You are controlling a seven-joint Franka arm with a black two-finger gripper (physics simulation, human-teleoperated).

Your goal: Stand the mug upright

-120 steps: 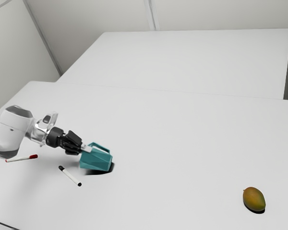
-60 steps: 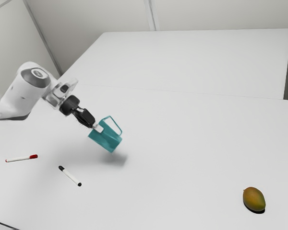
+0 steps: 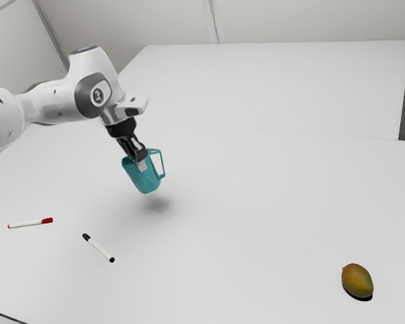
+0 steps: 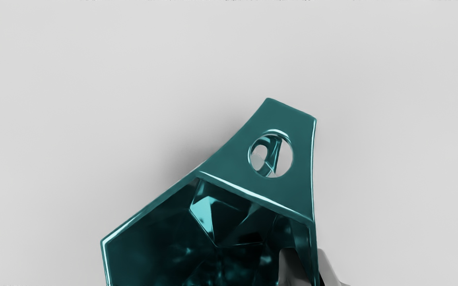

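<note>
In the exterior view the gripper point(image 3: 141, 162) holds the teal mug point(image 3: 144, 179) above the table, its shadow on the surface below. The mug leans, mouth up toward the exterior view's left and handle toward the right. Looking into the mug point(image 4: 149, 226) from the wrist view, I see its open mouth and the handle top with a round hole. The gripper point(image 4: 312, 264) is shut on the mug's side wall, one finger inside the mouth and the other outside.
On the table point(image 3: 256, 223) lie a red-capped marker point(image 3: 30, 223) and a black-capped marker point(image 3: 98, 248), nearer the camera than the mug. A mango point(image 3: 357, 280) rests at the exterior view's lower right.
The mug, lying on the table a second ago in my grip, has risen with my hand. My hand has swung to point more steeply downward, and the mug has turned closer to upright.
</note>
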